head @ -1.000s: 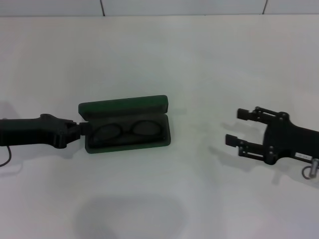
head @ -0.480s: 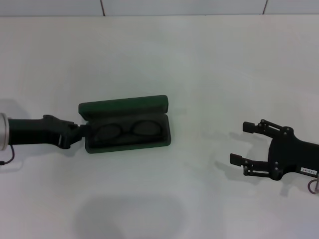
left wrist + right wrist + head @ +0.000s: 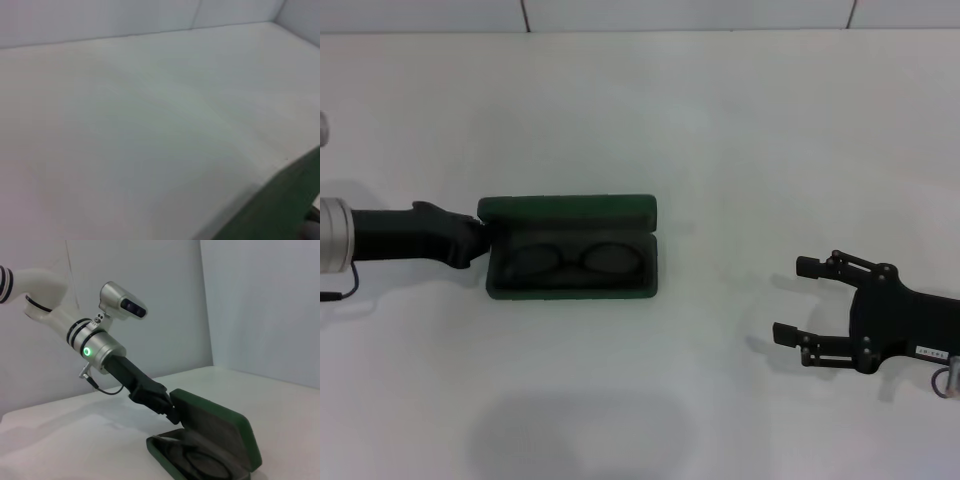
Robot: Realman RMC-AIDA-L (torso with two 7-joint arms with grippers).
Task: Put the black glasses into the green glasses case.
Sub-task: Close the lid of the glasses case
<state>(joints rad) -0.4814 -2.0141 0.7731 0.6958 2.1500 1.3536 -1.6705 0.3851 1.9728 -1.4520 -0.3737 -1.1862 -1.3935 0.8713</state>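
**A:** Where is the left gripper (image 3: 478, 238)?

**B:** It sits at the left end of the green glasses case (image 3: 570, 258), at the corner where lid and base meet. In the right wrist view the dark gripper (image 3: 170, 410) meets the edge of the raised lid. Whether its fingers are clamped on the lid or only pressed against it cannot be told; they are hidden against the case.

**A:** What does the left arm's own camera show?

**B:** Only a dark green edge of the case (image 3: 280, 205) in one corner, with bare white table (image 3: 125, 125) beyond it.

**A:** And the case itself?

**B:** It lies open on the table (image 3: 720, 130), its long side running across the head view. The lid is tilted up along the far side, at a slant over the base. The black glasses (image 3: 570, 260) lie inside the base, both lenses side by side on the dark lining. From the right wrist, the glasses (image 3: 200, 460) show as rounded frames low in the tray.

**A:** The right gripper (image 3: 796, 300)?

**B:** It is well apart from the case, off to the right and nearer the robot. Its two fingers are spread wide, pointing toward the case, with nothing between them.
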